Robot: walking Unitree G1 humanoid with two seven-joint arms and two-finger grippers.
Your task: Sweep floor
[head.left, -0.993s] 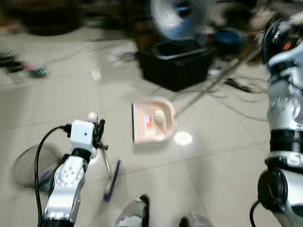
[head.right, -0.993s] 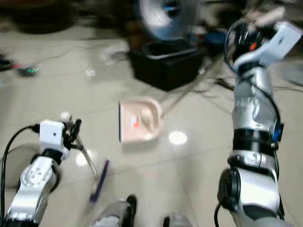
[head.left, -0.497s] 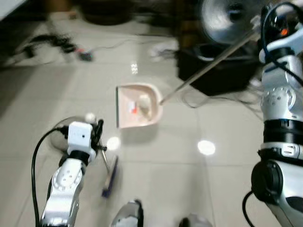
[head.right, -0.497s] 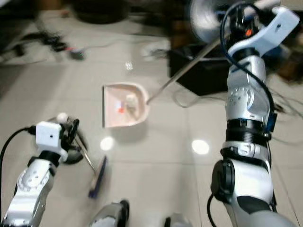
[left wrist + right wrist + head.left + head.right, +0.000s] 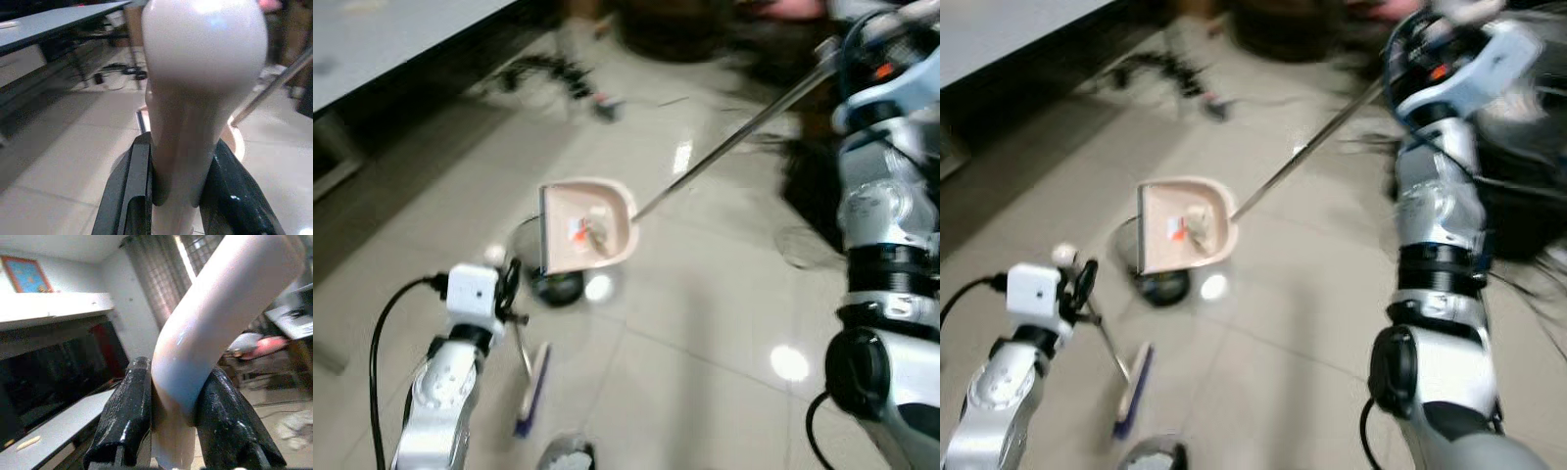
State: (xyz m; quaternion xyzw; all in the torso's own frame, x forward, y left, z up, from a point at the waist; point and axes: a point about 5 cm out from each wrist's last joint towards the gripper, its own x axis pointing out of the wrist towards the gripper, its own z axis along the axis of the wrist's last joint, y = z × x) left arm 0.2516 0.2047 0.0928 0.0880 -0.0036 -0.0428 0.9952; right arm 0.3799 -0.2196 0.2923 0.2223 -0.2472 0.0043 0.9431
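Left wrist view puts the left claw (image 5: 171, 196) tight around the pale cream plastic broom handle (image 5: 195, 98), one black finger (image 5: 132, 191) on each side of the shaft just under its rounded knob. From the head cameras, this claw (image 5: 509, 294) sits low at the robot's left, and the thin metal rod of the broom runs down from it to the flat purple-edged brush head (image 5: 532, 387), which hangs above the glossy beige tiled floor (image 5: 705, 323) just below and beside the claw. In the right wrist view, the right claw (image 5: 171, 431) is clamped on the curved pale cream plastic grip (image 5: 215, 328) of the dustpan's pole, its fingers (image 5: 124, 418) pressing on both flanks. The right arm is raised high at the robot's right, and the long silver metal pole (image 5: 734, 142) slants down and away from that claw to the pale pink plastic dustpan (image 5: 585, 225), which lies ahead of the left claw with some crumpled scraps (image 5: 592, 235) inside. A small dark round object (image 5: 556, 287) shows right under the pan, between it and the left claw; blur hides what it is.
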